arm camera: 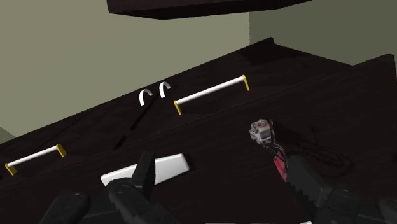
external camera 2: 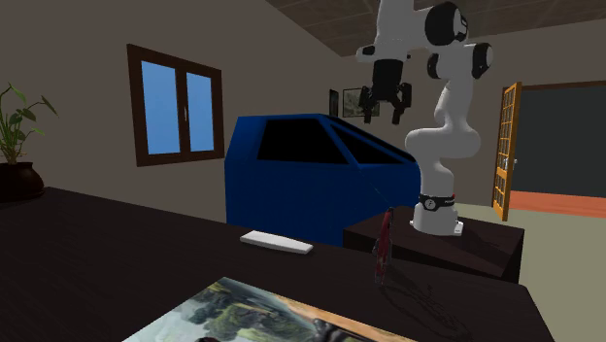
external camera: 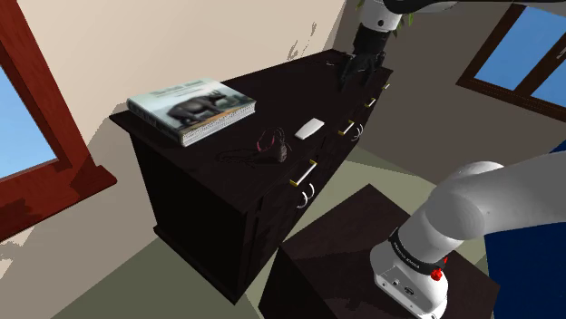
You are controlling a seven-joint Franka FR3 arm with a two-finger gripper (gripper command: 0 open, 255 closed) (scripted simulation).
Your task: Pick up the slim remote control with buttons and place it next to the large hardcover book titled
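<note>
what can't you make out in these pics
Book title: blurred in the shoulder view; the second exterior view's bottom edge cuts the cover.
Remote buttons: none discernible on its plain white top; in the wrist view a finger hides part.
Dark red object near the remote: too small to identify.

Near-black brown all over the dresser (external camera: 209, 190), same for the stand (external camera: 363, 254). White bar handles (arm camera: 210, 91) with gold ends. Plain white for the remote (external camera: 309, 128). Book (external camera: 192, 107) cover: dark grey animal on a pale, blurry greenish background, plus white page edges. Dark maroon on the little corded gadget (external camera: 270, 148), redder with a grey tip up close. White arm (external camera: 472, 204) with dark joints and 1 tiny red spot near the base, then an all-black gripper (external camera 2: 385, 117). Reddish-brown window frame (external camera 2: 182, 105) around flat blue panes. Beige walls (external camera: 181, 45), olive-green floor (external camera: 109, 281). Big bright blue box (external camera 2: 291, 185) in the back, green plant (external camera 2: 15, 112) in a dark pot, orange-brown door (external camera 2: 505, 146).
</note>
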